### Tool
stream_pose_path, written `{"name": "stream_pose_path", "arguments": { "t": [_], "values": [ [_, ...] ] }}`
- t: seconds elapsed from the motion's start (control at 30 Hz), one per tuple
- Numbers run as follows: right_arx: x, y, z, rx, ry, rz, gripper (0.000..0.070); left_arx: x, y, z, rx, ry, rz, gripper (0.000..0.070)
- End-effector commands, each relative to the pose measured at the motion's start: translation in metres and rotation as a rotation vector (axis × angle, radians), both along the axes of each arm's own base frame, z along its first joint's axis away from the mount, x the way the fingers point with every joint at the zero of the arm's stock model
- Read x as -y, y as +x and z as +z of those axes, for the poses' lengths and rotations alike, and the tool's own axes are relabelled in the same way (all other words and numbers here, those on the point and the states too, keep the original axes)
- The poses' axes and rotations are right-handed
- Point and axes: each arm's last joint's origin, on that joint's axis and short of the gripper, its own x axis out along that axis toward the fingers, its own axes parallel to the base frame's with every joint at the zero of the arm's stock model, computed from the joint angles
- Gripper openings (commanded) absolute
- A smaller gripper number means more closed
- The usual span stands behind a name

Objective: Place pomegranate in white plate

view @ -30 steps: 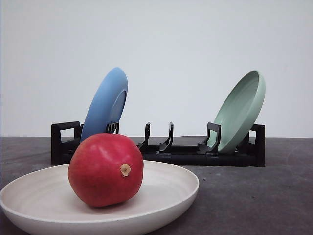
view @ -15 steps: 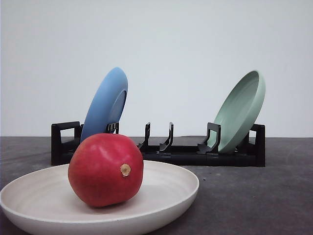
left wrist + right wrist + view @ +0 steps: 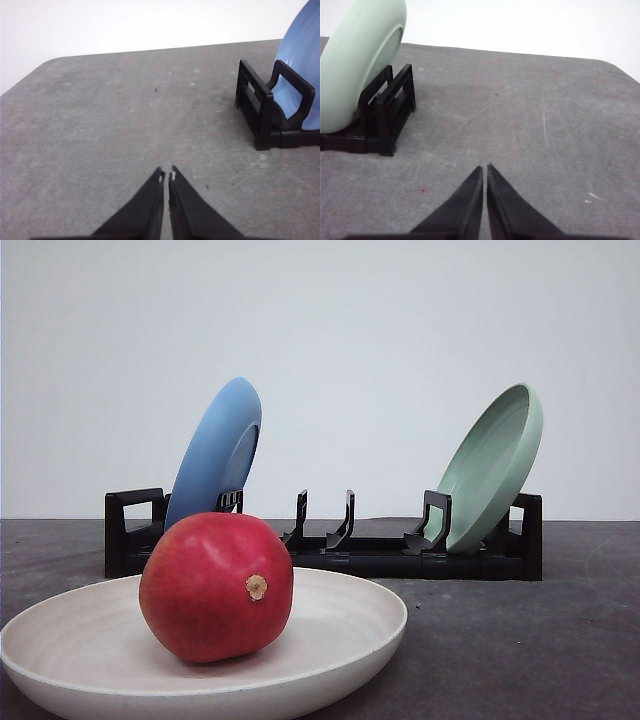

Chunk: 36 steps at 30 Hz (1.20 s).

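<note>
Nothing has moved since the earlier frames. The pomegranate rests inside the white plate, near its centre. Left tool and right tool are pinched together, empty, over bare table. Keep both clear; placement appears complete.

The left gripper, a pair of slim black tapering fingers, is pressed together so that only a hairline gap runs between the tips, and it holds nothing. It hangs above the grey speckled surface, the tips angled forward and down. The right gripper has the same black pointed fingers, likewise brought together at the tips and empty, and it too is poised over the grey surface, pointing forward
</note>
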Motion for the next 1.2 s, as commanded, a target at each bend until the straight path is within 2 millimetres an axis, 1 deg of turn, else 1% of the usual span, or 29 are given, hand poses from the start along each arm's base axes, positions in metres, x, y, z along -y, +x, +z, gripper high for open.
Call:
{"name": "stream_pose_path", "arguments": {
  "t": [0.0, 1.17],
  "values": [
    [0.0002, 0.0004, -0.0006, 0.006, -0.002, -0.006, 0.0007, 0.0, 0.0003, -0.0034, -0.012, -0.001, -0.001, 0.0],
    [0.0002, 0.0004, -0.0006, 0.006, -0.002, -0.006, 0.0007, 0.0, 0.0003, -0.0034, -0.012, -0.001, -0.001, 0.0]
  ]
}}
